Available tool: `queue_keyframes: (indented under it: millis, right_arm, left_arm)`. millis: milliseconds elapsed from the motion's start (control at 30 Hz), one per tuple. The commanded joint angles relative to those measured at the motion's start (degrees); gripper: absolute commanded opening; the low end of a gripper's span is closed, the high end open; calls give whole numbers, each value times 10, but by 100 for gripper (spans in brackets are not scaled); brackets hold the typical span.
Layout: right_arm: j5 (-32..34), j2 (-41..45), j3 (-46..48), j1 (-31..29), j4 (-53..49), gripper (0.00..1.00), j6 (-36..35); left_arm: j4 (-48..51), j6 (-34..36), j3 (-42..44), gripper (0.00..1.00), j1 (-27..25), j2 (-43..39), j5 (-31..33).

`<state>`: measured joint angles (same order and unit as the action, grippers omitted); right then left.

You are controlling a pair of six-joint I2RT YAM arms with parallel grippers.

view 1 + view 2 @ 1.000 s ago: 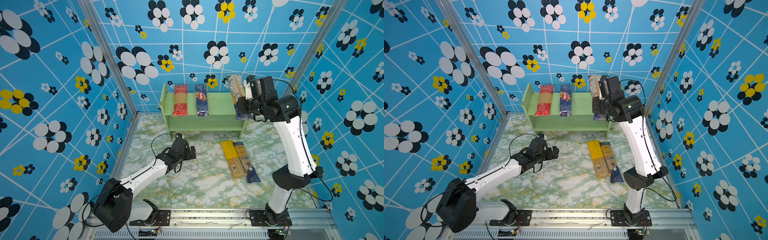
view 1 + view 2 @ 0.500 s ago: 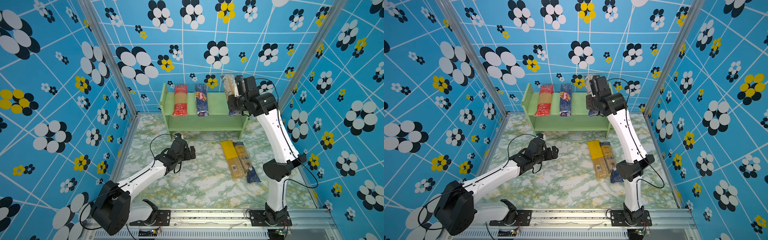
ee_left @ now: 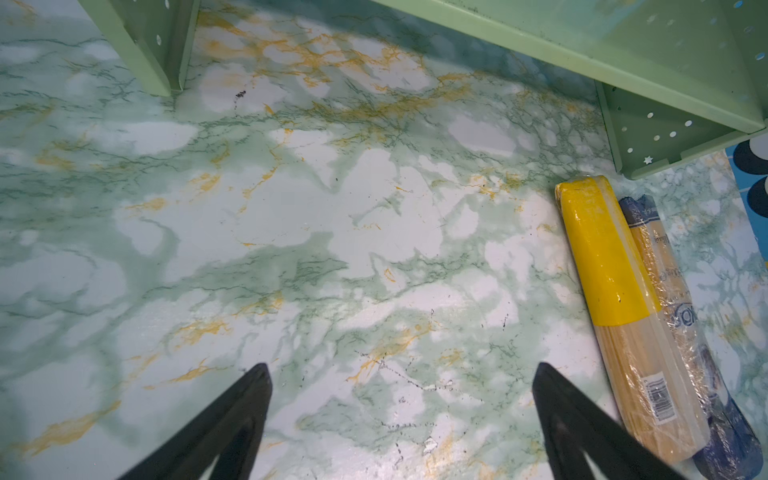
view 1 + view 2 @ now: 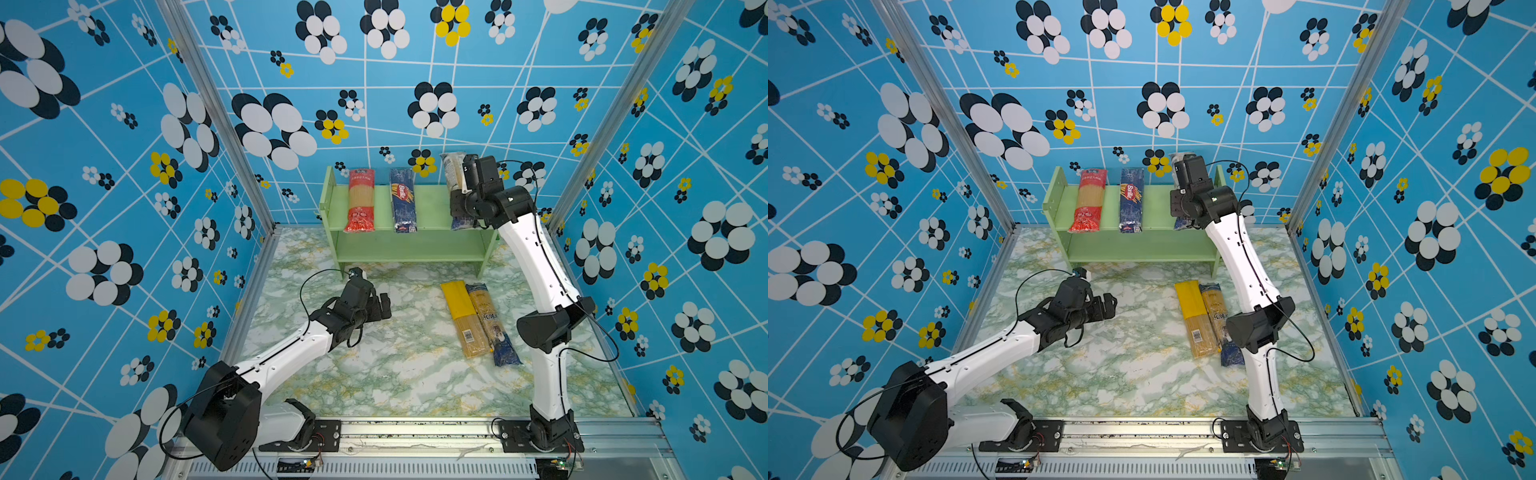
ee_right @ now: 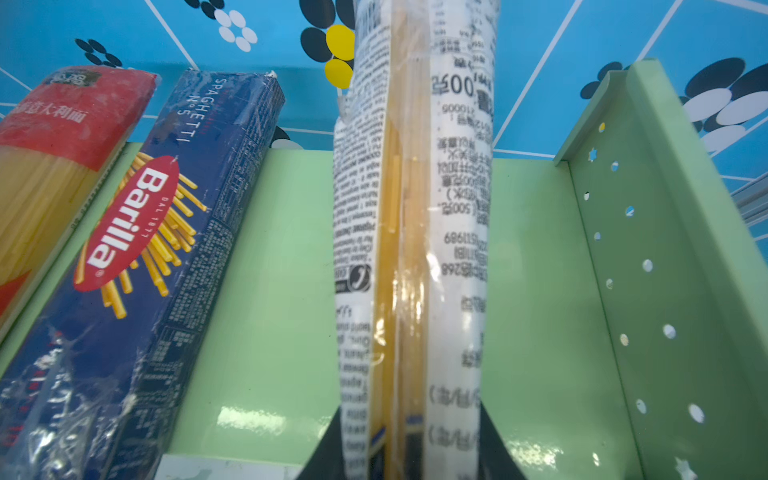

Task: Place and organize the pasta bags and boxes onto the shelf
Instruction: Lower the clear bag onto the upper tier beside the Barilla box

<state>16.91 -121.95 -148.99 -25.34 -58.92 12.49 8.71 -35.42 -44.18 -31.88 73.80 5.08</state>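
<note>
While clenched on the near end of the white-label pack (image 5: 415,208), showing only as black wedges on either side of it in the right wrist view: right fingers (image 5: 328,449). Held lengthwise over the top tier of the shelf (image 4: 432,203) (image 5: 282,291), between the Barilla pack (image 5: 137,232) and the perforated side panel (image 5: 623,270), apart from both. Cannot tell whether resting on the board or just above it. In both top views, mostly hidden behind the right wrist, with the far end of the white-label pack (image 4: 452,170) (image 4: 1177,158) poking up past the back of the shelf (image 4: 1154,208) and its blue near end showing below the gripper.

Already lying on that same tier, parallel with a gap between: red bag (image 4: 360,199) (image 4: 1089,203) toward the left end, Barilla pack (image 4: 402,199) (image 4: 1131,199) near the middle.

Down on the counter (image 4: 395,374), in front of the shelf's right leg: yellow-topped bag (image 4: 461,316) (image 3: 611,282) and clear bag with blue end (image 4: 490,320) (image 3: 681,316), side by side and touching along their length, yellow one on the left.

Left fingers (image 3: 232,424) (image 4: 380,307): spread wide, grasping nothing, hovering over bare marble left of centre, pointed toward the two bags but well apart from them.
</note>
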Motion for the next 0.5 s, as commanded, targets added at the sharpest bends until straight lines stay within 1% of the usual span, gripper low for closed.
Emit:
queue_keyframes:
  millis: [0,467]
  right_arm:
    - [18,12,-30,3,96,0,9]
    - [12,-12,-30,5,99,0,25]
  left_arm:
    - [-4,-3,12,99,4,-8,-4]
    - [-8,-6,20,99,4,-11,-5]
